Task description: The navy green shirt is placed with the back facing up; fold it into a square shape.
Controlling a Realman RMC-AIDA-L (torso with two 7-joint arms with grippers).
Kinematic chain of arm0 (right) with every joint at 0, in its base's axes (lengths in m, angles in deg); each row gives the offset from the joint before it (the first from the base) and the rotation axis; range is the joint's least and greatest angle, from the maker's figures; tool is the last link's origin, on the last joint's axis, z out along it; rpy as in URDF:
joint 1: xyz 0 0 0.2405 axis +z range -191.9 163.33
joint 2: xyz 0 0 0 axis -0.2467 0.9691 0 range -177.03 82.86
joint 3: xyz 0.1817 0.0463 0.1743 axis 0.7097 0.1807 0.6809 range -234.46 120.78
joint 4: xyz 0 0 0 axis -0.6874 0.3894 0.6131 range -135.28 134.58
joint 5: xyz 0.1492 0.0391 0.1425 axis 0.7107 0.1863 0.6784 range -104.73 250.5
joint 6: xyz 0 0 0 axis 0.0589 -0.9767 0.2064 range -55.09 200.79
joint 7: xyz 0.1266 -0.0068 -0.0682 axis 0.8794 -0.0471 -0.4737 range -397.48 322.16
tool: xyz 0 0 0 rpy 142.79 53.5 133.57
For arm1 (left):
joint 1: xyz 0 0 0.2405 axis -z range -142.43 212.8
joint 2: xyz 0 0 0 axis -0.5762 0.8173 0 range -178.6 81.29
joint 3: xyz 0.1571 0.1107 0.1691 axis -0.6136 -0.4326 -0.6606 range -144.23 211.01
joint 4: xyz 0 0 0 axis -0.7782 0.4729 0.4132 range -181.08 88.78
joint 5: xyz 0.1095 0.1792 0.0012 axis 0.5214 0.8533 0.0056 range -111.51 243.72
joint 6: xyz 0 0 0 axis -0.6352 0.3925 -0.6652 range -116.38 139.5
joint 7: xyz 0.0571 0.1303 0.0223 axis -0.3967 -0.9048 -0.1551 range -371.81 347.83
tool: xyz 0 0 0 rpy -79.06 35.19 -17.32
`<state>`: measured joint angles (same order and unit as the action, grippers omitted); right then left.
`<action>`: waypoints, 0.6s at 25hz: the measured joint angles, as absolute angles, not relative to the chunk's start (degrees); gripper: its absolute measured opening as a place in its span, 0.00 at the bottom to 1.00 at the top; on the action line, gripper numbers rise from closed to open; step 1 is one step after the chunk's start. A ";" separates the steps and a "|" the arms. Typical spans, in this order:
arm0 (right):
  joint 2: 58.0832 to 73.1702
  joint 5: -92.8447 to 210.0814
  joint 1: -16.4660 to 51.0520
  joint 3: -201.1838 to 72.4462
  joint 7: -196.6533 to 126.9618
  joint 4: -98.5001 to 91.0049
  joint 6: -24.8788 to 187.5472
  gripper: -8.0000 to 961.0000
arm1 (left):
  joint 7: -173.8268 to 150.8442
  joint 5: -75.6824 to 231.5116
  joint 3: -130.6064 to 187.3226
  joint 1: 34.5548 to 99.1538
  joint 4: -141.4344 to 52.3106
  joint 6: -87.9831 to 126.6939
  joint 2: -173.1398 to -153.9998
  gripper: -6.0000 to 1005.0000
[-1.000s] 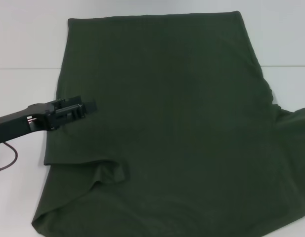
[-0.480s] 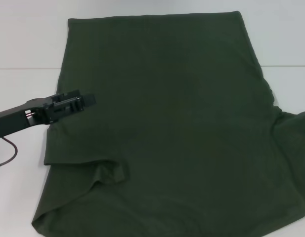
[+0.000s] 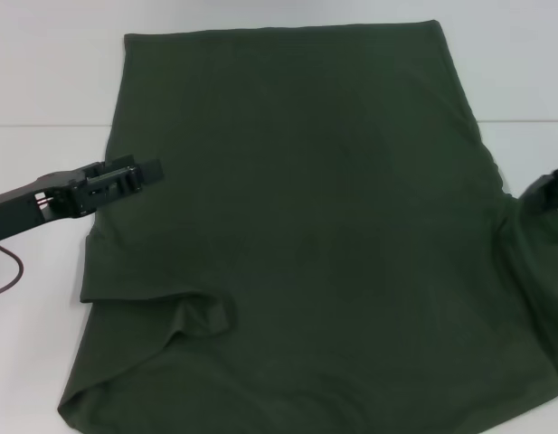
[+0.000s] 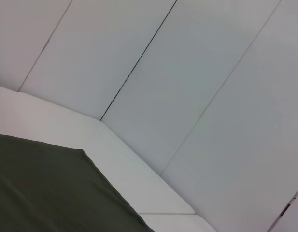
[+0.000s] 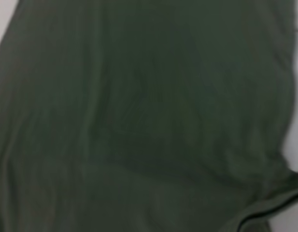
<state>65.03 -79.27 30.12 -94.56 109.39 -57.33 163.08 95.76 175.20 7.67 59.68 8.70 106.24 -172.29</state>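
Left gripper (image 3: 141, 174) hovers at the navy green shirt's (image 3: 306, 226) left edge, fingers wide open (nothing held); right gripper (image 3: 554, 185) unreadable at right edge.

You had a plain white table (image 3: 52, 81) under everything, matte and evenly lit, with no hard shadows on it. A thin seam (image 3: 43, 124) ran straight across its surface, just beyond the left gripper and reaching out to both sides. Past the table's far edge, ahead of that gripper, stood a pale grey wall (image 4: 197, 87) of flat panels. Dark narrow joints (image 4: 139, 60) separated the panels. Soft, diffuse light fell on wall and tabletop alike.
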 joint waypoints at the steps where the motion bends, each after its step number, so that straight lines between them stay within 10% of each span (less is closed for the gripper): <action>1: 65.42 -79.24 30.76 -94.79 109.45 -56.89 162.95 0.03 | 95.76 175.17 7.66 59.69 8.67 106.21 -172.27 0.75; 15: 67.66 -74.74 35.08 -98.88 105.78 -44.55 155.64 0.03 | 95.39 174.30 9.12 59.45 8.53 105.64 -172.31 0.75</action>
